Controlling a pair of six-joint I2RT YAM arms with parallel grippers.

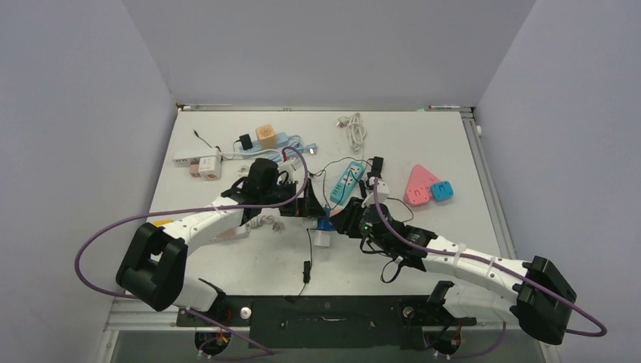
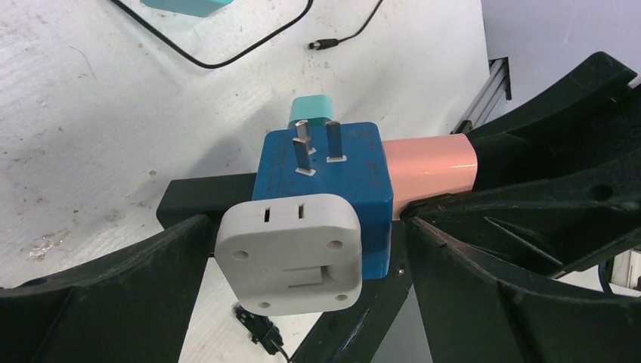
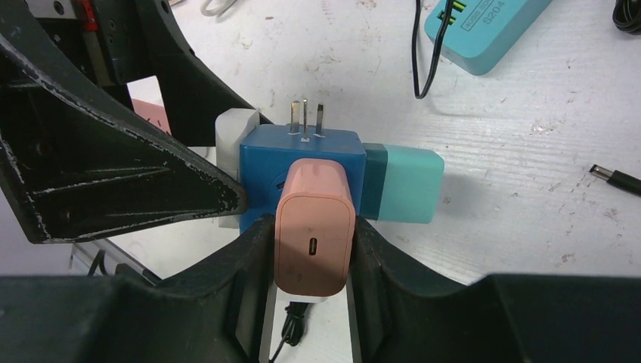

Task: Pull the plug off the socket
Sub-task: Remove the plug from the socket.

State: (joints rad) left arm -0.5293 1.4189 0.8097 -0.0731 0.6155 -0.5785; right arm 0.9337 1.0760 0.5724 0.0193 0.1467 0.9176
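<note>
Both mid-table, right jaws clamping pink plug (image 3: 313, 227), left jaws wide around socket (image 2: 344, 181)

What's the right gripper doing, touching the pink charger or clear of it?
Touching. Right wrist view: the right gripper is shut on the pink charger, both fingers pressed flat against its sides.

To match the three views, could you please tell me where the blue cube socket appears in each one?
Top external: blue cube socket just below picture centre.
Left wrist: blue cube socket at centre, behind the white adapter.
Right wrist: blue cube socket centre-left, behind the pink charger.
Shared landmark: teal power strip.
</note>
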